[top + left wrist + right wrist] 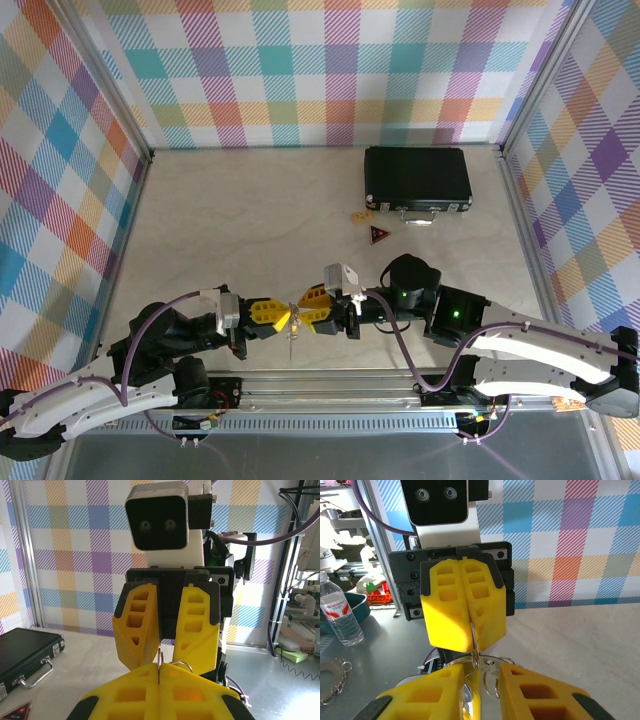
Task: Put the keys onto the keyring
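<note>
Threading is mid-way and, by my judgement, not finished. The small silver key with a yellow head [292, 343] hangs just below where both pincers meet, above the pale bench [250, 220]. Left pincer [472, 641] is clamped tight on the thin silvery wire keyring [491, 679]. Right pincer [482, 682] has its jaws slightly apart around the loops, and I can't tell whether it grips.

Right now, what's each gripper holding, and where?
Left gripper: fingertips pinch the keyring by its wire. Right gripper: fingers slightly apart, hold cannot be told.
</note>
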Robot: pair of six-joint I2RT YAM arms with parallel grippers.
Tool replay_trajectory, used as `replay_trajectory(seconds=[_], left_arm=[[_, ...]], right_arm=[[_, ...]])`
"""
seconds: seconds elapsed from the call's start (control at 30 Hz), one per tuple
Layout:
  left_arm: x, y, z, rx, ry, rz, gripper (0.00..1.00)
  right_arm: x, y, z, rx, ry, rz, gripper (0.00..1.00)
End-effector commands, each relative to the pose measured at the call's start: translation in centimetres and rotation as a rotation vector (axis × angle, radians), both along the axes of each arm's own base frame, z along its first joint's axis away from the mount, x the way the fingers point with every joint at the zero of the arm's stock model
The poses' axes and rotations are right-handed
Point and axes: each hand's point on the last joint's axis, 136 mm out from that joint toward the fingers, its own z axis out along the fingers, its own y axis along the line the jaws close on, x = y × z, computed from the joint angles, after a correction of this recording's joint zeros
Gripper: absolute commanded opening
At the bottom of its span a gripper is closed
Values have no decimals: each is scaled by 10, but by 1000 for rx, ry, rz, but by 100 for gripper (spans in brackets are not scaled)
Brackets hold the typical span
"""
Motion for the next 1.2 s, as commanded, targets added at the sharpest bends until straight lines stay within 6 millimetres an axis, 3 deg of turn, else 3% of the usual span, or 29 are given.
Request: replay_trajectory(seconds=[0.0, 0.33, 0.73, 0.97, 1.17], left_arm=[[-5, -1, 6, -14, -12, -26, 0], [-6, 1, 7, -13, -8, -30, 0], [-6, 1, 7, -12, -10, -27, 0], [7, 1, -4, 65, 20, 47, 0], [14, 3, -11, 160, 38, 89, 13]], right_arm=[[-8, 1, 24, 60, -15, 36, 23], [-7, 4, 20, 44, -13, 36, 17], [1, 3, 14, 5, -7, -13, 0], [8, -3, 7, -88, -19, -55, 0], [9, -11, 0, -231, -46, -60, 0]])
